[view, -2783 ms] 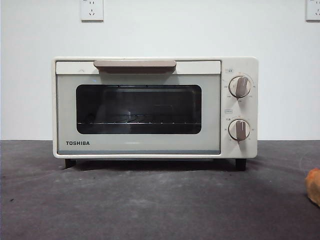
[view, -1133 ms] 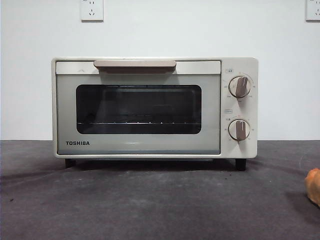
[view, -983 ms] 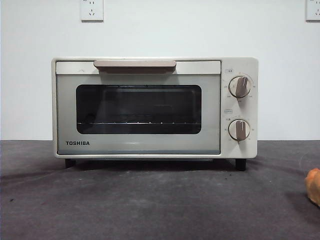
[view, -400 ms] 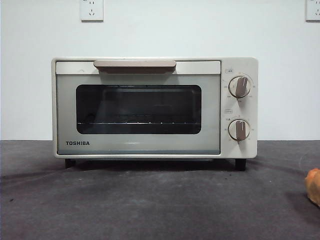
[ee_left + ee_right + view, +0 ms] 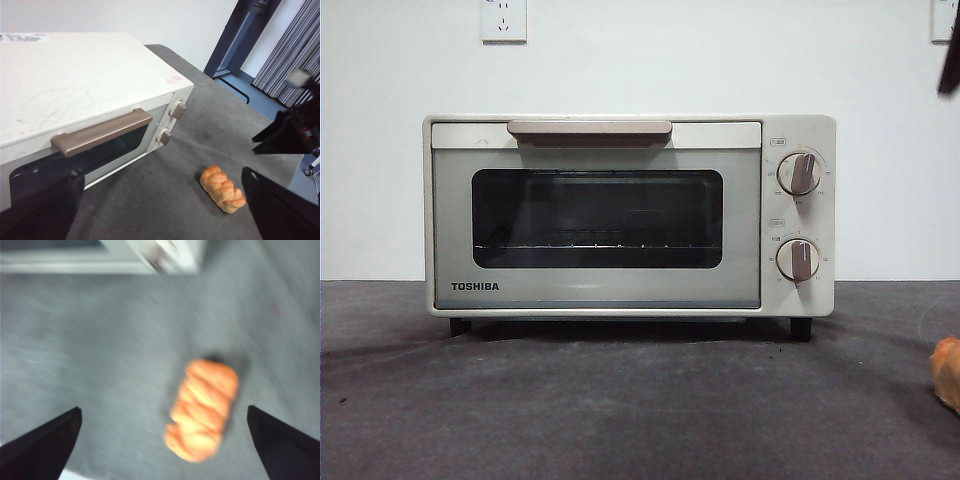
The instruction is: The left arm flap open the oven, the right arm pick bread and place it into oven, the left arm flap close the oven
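Observation:
The cream-white oven (image 5: 620, 290) stands in the middle of the table with its door shut and the beige handle (image 5: 589, 128) at the top. The bread (image 5: 947, 372), an orange-tan lumpy bun, lies on the grey table at the right edge. My left gripper (image 5: 160, 175) hovers open above and in front of the oven (image 5: 75, 85), near its handle (image 5: 102, 131), touching nothing. My right gripper (image 5: 163, 410) is open above the bread (image 5: 202, 407), apart from it; that view is blurred. A black arm tip (image 5: 948, 50) shows at the top right.
The dark grey table (image 5: 620, 410) stretches in front of the oven. The oven's two knobs (image 5: 800, 173) are on its right side. Wall sockets (image 5: 504, 20) sit high on the white wall. The other arm's gripper (image 5: 287, 137) shows beyond the bread (image 5: 222, 189).
A black arm tip has come into the front view at the top right corner. The oven door stays shut and the bread has not moved.

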Controlling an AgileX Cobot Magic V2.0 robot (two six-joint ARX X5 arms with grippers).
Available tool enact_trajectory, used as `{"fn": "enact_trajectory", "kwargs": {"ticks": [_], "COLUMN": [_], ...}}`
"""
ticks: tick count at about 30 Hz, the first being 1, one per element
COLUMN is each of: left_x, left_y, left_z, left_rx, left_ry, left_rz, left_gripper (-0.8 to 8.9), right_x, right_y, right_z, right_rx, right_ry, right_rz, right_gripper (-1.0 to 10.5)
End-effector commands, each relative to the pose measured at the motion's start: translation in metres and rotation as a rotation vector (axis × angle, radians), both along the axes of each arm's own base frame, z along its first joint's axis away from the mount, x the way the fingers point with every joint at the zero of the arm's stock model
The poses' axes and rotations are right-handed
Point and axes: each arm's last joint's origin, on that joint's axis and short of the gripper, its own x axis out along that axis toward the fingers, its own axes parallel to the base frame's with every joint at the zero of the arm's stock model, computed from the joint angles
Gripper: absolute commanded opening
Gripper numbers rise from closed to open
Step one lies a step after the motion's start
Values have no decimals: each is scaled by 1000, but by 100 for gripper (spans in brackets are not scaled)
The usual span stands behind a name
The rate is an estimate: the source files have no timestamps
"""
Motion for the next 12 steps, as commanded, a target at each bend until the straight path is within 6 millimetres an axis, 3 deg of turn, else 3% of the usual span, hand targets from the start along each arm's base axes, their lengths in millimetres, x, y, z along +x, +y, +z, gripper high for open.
{"fn": "enact_trajectory", "kwargs": {"ticks": [1, 12], "left_x": [0, 1], "left_y": [-1, 0], "left_z": [6, 6], "left_rx": [6, 13], "left_ry": [-34, -37], "left_rz": [-9, 8], "left_gripper": [501, 501], "right_x": [10, 32], "right_y": [5, 26], "right_z": [-6, -58], "right_rx": [-20, -217], "right_ry": [69, 247], "right_rz": [-13, -45], "right_gripper": [549, 548]}}
